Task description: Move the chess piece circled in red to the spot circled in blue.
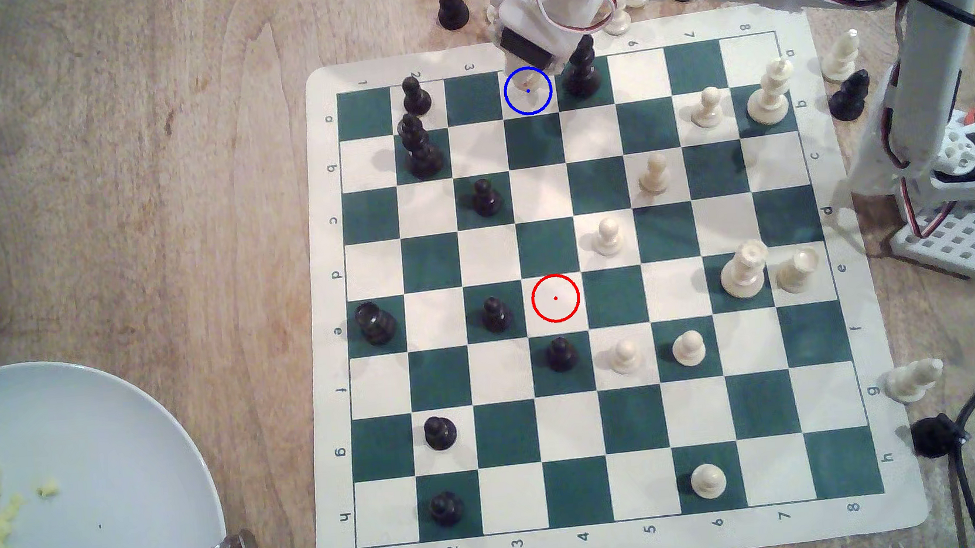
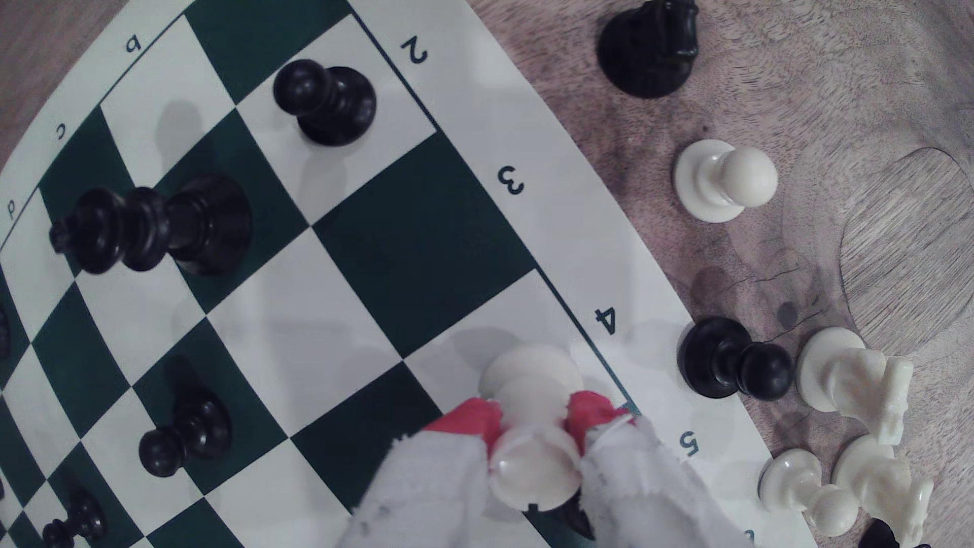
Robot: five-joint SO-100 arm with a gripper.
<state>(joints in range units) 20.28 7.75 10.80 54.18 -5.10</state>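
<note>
The board border (image 1: 325,398) carries numbers 1–8 and letters a–h.

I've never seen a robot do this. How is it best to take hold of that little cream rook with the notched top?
By its narrow waist, from straight above. The short cream-white plastic rook flares at base and top, so fingers pinching the waist shouldn't slip. That is how the white gripper has it: red-tipped fingers on opposite sides, over the blue-ringed cream square.

Worn wooden tabletop (image 1: 97,174), soft even light
</note>
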